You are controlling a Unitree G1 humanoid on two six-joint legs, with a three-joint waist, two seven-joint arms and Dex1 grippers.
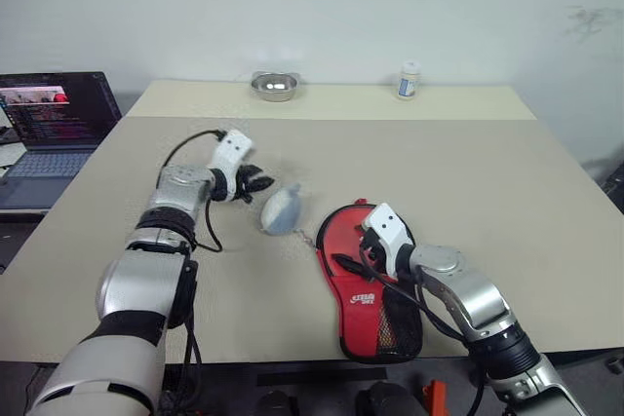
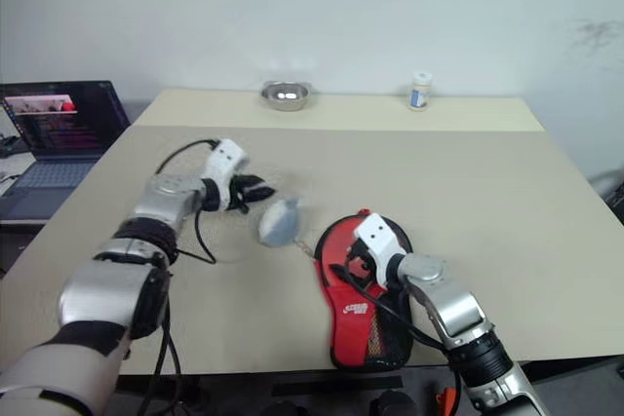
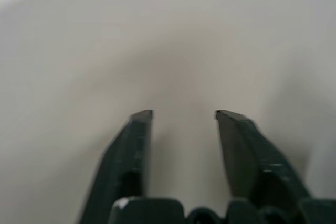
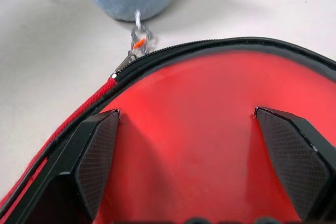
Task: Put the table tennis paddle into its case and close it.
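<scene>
The beige table (image 1: 468,172) carries the case (image 1: 363,284), a red paddle-shaped fabric pouch with a black mesh pocket, laid near the front edge, right of centre. The right gripper (image 4: 186,145) is held directly over its round red end, fingers spread wide and empty. A small grey-blue plush pendant (image 1: 281,211) is clipped to the zipper at the case's far left. Just left of it, the left gripper (image 1: 255,182) hovers with the arm extended, fingers parted, holding nothing.

Lab or office; bare white wall (image 1: 390,7); beige table (image 1: 439,172); open laptop (image 1: 54,129) alongside
</scene>
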